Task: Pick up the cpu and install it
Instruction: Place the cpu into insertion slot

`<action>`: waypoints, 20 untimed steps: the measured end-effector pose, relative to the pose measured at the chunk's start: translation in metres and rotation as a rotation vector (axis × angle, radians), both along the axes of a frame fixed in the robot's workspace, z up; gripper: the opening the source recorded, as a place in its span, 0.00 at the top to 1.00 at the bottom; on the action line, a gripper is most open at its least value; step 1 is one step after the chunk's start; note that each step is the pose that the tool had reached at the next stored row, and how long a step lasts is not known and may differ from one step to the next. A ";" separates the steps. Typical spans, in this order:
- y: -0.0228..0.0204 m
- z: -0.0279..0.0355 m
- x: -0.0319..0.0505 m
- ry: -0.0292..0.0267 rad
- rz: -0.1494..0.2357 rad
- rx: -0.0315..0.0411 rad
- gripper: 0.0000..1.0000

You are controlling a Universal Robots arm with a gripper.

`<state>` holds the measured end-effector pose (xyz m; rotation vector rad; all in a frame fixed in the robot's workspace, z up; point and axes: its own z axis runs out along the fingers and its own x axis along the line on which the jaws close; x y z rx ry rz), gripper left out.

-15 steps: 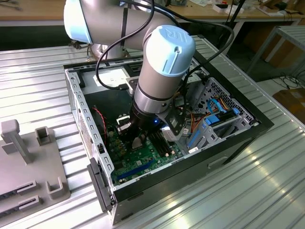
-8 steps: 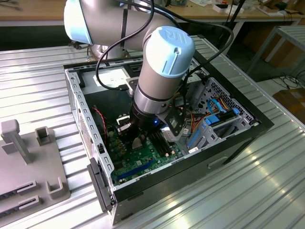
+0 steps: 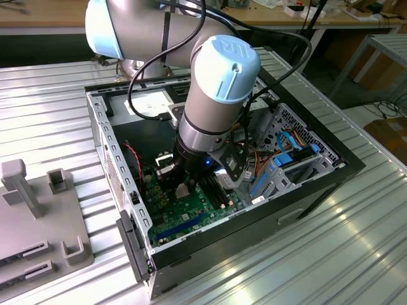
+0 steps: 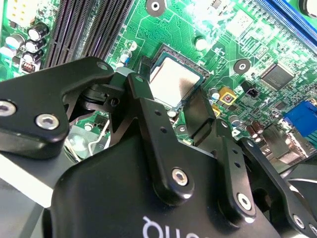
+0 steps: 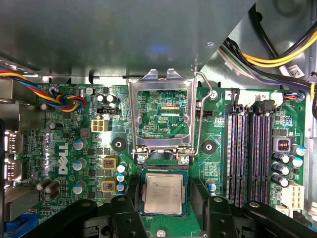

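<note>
Evidently straddling the cpu (image 5: pixel 163 194), flat in its socket (image 5: pixel 163 170) at six o'clock of the arm's wrist (image 3: pixel 203 121) in the exterior view, with gripper (image 5: pixel 166 191) fingers spread, unclamped. Risks dragging it askew and bending pins if a finger catches an edge.

Pretty cramped in there. Open from above only, boxed in by the case walls (image 3: pixel 108 147), with the drive bay and its blue cables (image 3: pixel 286 168) crowding the exterior view's right. Socket frame (image 5: pixel 161 82) swung open right next to the cpu (image 5: pixel 163 194), wire lever (image 5: pixel 204 119) raised beside it. 4 RAM slots (image 5: pixel 250 148) along one flank, small capacitors (image 5: pixel 121 171) on the other. Yellow-and-black cable bundle (image 5: pixel 277 54) draped over one corner, coloured wires (image 5: pixel 64 99) looped over the board's edge. Barely a sliver of room between the spread gripper (image 5: pixel 165 187) fingers and the cpu.
</note>
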<state>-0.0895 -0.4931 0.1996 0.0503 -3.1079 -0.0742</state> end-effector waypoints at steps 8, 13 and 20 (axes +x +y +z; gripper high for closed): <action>0.0000 0.0052 0.0000 0.0015 0.000 0.0002 0.46; 0.0000 0.0056 0.0007 0.0017 0.000 -0.0002 0.46; -0.0001 0.0079 0.0008 0.0019 0.000 -0.0005 0.61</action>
